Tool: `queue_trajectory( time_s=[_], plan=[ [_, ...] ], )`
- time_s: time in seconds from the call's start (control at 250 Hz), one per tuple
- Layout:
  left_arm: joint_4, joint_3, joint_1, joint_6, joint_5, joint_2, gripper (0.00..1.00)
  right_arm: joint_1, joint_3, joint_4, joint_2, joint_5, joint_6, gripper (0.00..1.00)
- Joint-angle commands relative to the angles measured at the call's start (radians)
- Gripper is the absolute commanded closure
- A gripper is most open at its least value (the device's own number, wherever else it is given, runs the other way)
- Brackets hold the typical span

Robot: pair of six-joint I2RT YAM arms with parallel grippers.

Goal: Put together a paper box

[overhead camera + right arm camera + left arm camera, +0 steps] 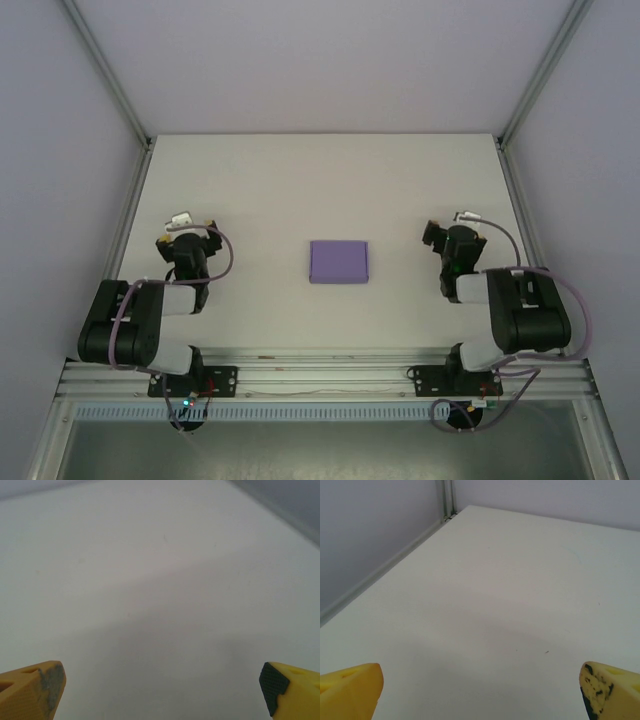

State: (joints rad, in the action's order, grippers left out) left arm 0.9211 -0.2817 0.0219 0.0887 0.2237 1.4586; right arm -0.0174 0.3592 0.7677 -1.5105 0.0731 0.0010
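The purple paper box (339, 262) lies in the middle of the white table (320, 180) as a small closed rectangle, seen only in the top view. My left gripper (187, 228) rests well to its left, my right gripper (450, 232) well to its right, and neither touches it. Both wrist views show only bare table between wide-apart yellow fingertips (351, 690) (31, 690). Both grippers are open and hold nothing.
Grey walls with aluminium corner posts (110, 75) (545, 70) close in the table on three sides. The wall's foot (380, 570) runs along the left of the left wrist view. An aluminium rail (320, 375) carries both arm bases at the near edge.
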Motion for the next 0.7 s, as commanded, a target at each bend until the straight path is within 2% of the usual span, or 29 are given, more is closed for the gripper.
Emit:
queue_trajectory(
  time_s=[0.0, 0.068, 0.132, 0.204, 0.272, 0.348, 0.42, 0.696],
  plan=[
    [0.209, -0.006, -0.012, -0.068, -0.08, 0.095, 0.0, 0.03, 0.02, 0.112, -0.005, -0.039, 0.031, 0.0],
    [0.019, -0.054, -0.01, -0.035, -0.086, 0.038, 0.0, 0.03, 0.041, 0.035, 0.018, -0.008, 0.042, 0.0],
    [0.173, -0.018, -0.01, -0.061, -0.083, 0.083, 0.0, 0.029, 0.028, 0.074, 0.008, -0.011, 0.037, 0.0],
    [0.047, -0.047, -0.009, -0.043, -0.085, 0.045, 0.0, 0.03, 0.034, 0.055, 0.015, -0.012, 0.039, 0.0],
    [0.134, -0.026, -0.011, -0.056, -0.083, 0.068, 0.0, 0.03, 0.032, 0.066, 0.01, -0.012, 0.037, 0.0],
    [0.063, -0.043, -0.011, -0.047, -0.085, 0.047, 0.0, 0.03, 0.032, 0.058, 0.013, -0.012, 0.038, 0.0],
    [0.111, -0.031, -0.011, -0.054, -0.083, 0.062, 0.0, 0.03, 0.032, 0.059, 0.013, -0.012, 0.037, 0.0],
    [0.088, -0.036, -0.011, -0.051, -0.084, 0.054, 0.0, 0.03, 0.031, 0.06, 0.013, -0.012, 0.037, 0.0]
  ],
)
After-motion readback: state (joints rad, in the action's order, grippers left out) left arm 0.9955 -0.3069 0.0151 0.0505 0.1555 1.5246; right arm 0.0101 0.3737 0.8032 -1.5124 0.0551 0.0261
